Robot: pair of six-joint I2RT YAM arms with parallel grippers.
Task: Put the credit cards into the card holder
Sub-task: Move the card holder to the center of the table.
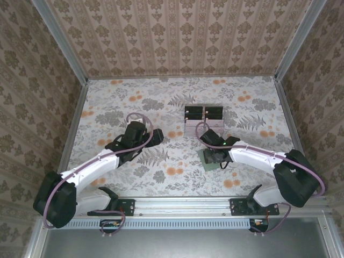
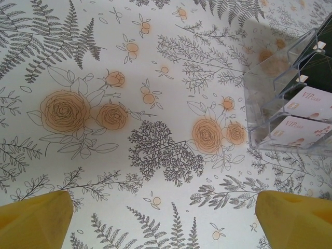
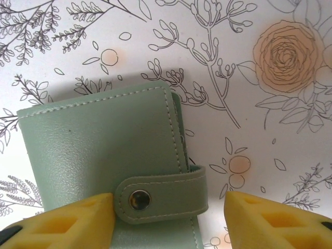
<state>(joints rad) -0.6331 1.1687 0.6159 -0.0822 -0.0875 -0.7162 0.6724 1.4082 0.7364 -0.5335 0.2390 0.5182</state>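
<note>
1. From overhead, the right claw (image 1: 214, 158) sits over the card holder (image 1: 204, 161), and just a green corner peeks out.
2. At the right wrist, the card holder runs off the bottom edge, and one yellow pad (image 3: 72, 220) covers its lower corner.
3. At the left wrist, the clear tray (image 2: 270, 88) is cut by the right edge. The credit cards (image 2: 306, 129) inside show partly, their small print unreadable.

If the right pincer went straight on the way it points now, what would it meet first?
Most likely the card holder: its snap strap sits centred just ahead of the right pincer, though how far off is unclear.
</note>
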